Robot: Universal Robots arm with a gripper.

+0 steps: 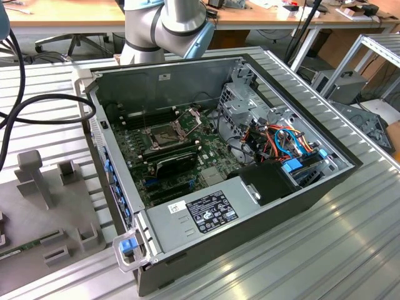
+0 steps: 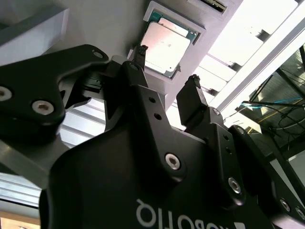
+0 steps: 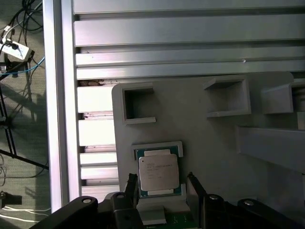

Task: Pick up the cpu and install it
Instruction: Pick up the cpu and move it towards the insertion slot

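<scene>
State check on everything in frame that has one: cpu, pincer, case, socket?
cpu: lying flat in a recess of the grey holder, not gripped.
pincer: open, one finger on either side of the cpu.
computer case: side panel off, interior exposed.
socket: retention frame looks swung open.

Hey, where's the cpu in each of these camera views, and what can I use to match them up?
First wrist view: the cpu lies flat in a framed pocket of the grey fixture plate, the open gripper close by it.
Second wrist view: the cpu is in that pocket, just beyond the gripper.
Exterior view: a plate, likely the same, lies at the exterior view's left beside the computer case.
Shared landmark: the grey fixture plate.
</scene>
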